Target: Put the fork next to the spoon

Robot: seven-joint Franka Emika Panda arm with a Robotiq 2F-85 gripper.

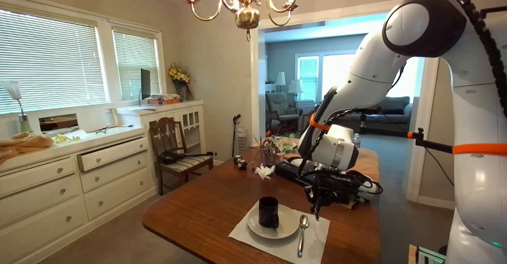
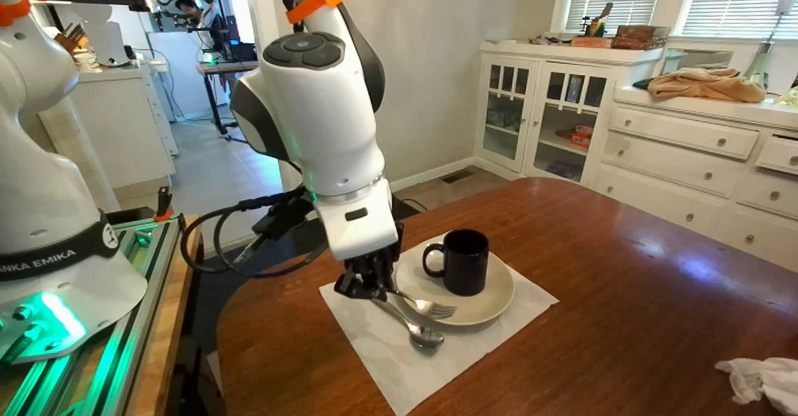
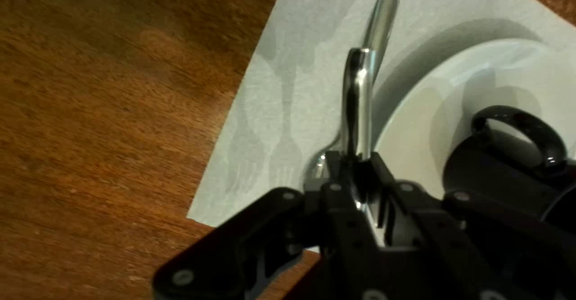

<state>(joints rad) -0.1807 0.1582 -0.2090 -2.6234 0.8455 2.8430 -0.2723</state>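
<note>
The fork [image 2: 435, 309] is a thin silvery utensil held in my gripper [image 2: 379, 292]. In the wrist view the jaws [image 3: 353, 163] close around the fork's handle [image 3: 358, 93], and the handle's end sticks up past them. The fork's shadows fall on the napkin, so it is held above it. The spoon [image 2: 425, 336] lies on the napkin beside the plate, also seen in an exterior view [image 1: 302, 234]. In the wrist view the spoon [image 3: 386, 19] lies below the fork, its bowl partly hidden by the jaws. In an exterior view the gripper [image 1: 317, 210] hangs beyond the spoon; the fork is hardly visible there.
The white napkin [image 2: 399, 375] lies on the wooden table [image 2: 598, 291] and bears a plate [image 2: 499, 300] with a black mug [image 2: 467, 263] standing on it. A crumpled tissue [image 1: 264, 171], a black box [image 1: 287, 169] and other clutter stand farther along the table.
</note>
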